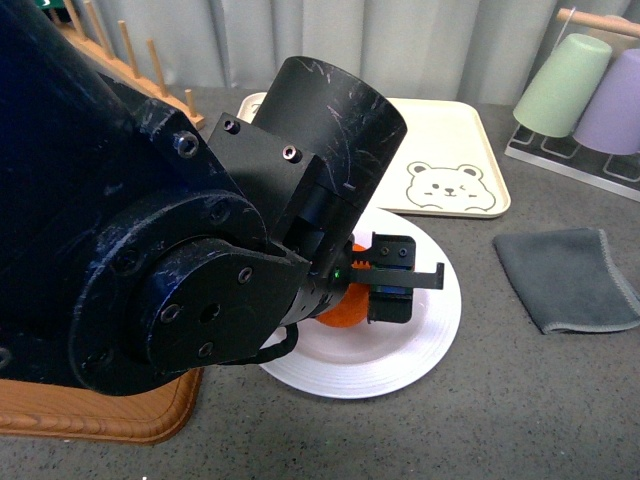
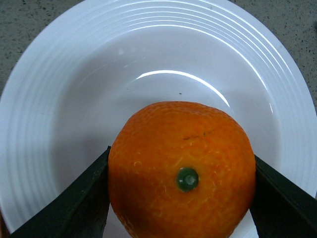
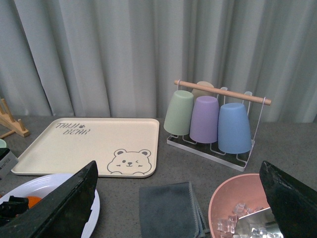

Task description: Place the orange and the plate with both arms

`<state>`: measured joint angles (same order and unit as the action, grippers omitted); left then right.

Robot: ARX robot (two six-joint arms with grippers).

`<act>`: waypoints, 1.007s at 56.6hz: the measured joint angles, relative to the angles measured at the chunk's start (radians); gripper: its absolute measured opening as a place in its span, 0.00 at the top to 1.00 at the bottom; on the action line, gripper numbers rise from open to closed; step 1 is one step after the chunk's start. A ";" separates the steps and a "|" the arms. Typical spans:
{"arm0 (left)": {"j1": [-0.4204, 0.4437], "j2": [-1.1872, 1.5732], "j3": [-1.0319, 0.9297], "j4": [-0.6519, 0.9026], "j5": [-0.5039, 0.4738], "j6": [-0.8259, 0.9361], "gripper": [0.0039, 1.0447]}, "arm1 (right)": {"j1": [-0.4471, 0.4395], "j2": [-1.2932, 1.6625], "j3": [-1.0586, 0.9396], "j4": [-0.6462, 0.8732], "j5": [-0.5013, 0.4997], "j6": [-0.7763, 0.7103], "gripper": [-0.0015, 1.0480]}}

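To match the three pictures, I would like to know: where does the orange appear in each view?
Front view: the orange near centre, mostly hidden.
Left wrist view: large, inside the left pincer.
Right wrist view: a sliver inside the plate.
Shared landmark: the white plate.

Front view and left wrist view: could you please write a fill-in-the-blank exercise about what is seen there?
The gripper shut on the round, bright orange fruit belongs to the ____ arm.
Under the fruit lies a wide, round, ____ plate with a ribbed rim.
The beige rectangular tray shows a drawn ____.
The folded cloth beside the plate is ____.
Missing words: left, white, bear, grey.
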<state>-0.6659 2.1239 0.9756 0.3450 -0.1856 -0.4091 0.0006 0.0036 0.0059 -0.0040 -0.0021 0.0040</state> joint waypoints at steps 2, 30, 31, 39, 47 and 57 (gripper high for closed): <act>-0.002 0.003 0.003 -0.001 -0.002 -0.001 0.35 | 0.000 0.000 0.000 0.000 0.000 0.000 0.09; 0.033 -0.116 -0.055 0.008 -0.051 -0.003 0.06 | 0.000 0.000 0.000 0.000 0.000 0.000 0.09; 0.040 -0.138 -0.069 0.014 -0.052 -0.003 0.06 | 0.000 0.000 0.000 0.000 0.000 0.000 0.09; 0.087 -0.282 -0.173 0.075 -0.113 0.025 0.06 | 0.000 0.000 0.000 0.000 0.000 0.000 0.09; 0.143 -0.441 -0.317 0.102 -0.167 0.050 0.06 | 0.000 0.000 0.000 0.000 0.000 0.000 0.09; 0.233 -0.558 -0.636 0.671 -0.222 0.249 0.27 | 0.000 0.000 0.000 0.000 -0.002 0.000 0.09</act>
<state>-0.4324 1.5654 0.3401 1.0157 -0.4076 -0.1600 0.0006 0.0036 0.0059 -0.0036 -0.0040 0.0036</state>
